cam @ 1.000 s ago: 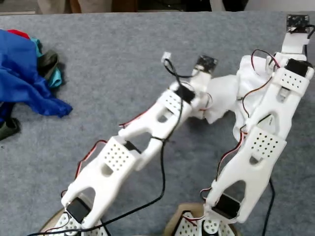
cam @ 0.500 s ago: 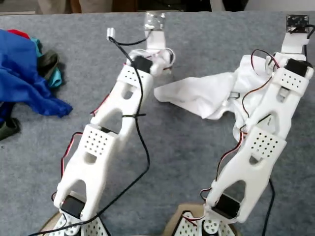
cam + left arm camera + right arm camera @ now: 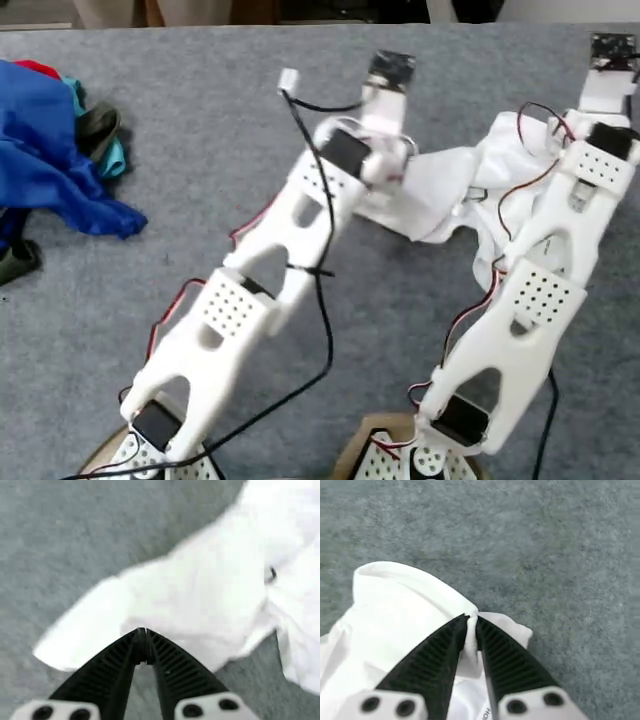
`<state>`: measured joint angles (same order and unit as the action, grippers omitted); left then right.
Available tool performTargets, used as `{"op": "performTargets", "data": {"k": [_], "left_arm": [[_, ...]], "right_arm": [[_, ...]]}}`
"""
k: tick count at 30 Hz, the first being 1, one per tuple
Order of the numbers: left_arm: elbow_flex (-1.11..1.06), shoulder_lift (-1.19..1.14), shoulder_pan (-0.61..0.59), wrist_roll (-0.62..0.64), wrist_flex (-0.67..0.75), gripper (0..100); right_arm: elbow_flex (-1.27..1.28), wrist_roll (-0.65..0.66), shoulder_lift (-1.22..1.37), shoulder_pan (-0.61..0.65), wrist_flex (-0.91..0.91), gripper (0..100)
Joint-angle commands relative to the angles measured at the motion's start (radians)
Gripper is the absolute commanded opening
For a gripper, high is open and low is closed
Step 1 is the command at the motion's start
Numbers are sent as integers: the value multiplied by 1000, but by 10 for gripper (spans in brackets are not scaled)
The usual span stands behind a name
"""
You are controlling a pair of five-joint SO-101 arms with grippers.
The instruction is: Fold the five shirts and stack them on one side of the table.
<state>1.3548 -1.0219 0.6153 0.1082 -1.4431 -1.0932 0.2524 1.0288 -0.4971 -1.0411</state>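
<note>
moved: left gripper swung right, back over white shirt, jaws clenched, no cloth visibly between | shirt: crumpled, upper right of high view | right gripper pinching its edge | blue shirt pile upper left

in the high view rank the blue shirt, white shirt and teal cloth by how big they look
1-2. blue shirt and white shirt: they look alike. The blue is cut by the frame edge and the white is partly hidden, so unranked.
3. teal cloth: smallest, peeking out beside the blue.
</note>
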Motion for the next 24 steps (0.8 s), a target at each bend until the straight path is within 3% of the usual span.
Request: {"op": "performTargets", "data": {"k": [1,7,14,17,24], "left_arm": [[38,10,54,-2,-68,20],[11,-127,66,15,8,19],[141,-193,69,84,2,49],[192,-211,77,107,-32,112],[321,-266,143,84,-127,117]], "right_arm": [[-13,0,-4,-10,11,5],[-13,-2,-4,4,14,5],[-7,0,-2,15,34,5],[-8,0,-2,12,34,5],[-13,0,-2,-10,35,5]]}}
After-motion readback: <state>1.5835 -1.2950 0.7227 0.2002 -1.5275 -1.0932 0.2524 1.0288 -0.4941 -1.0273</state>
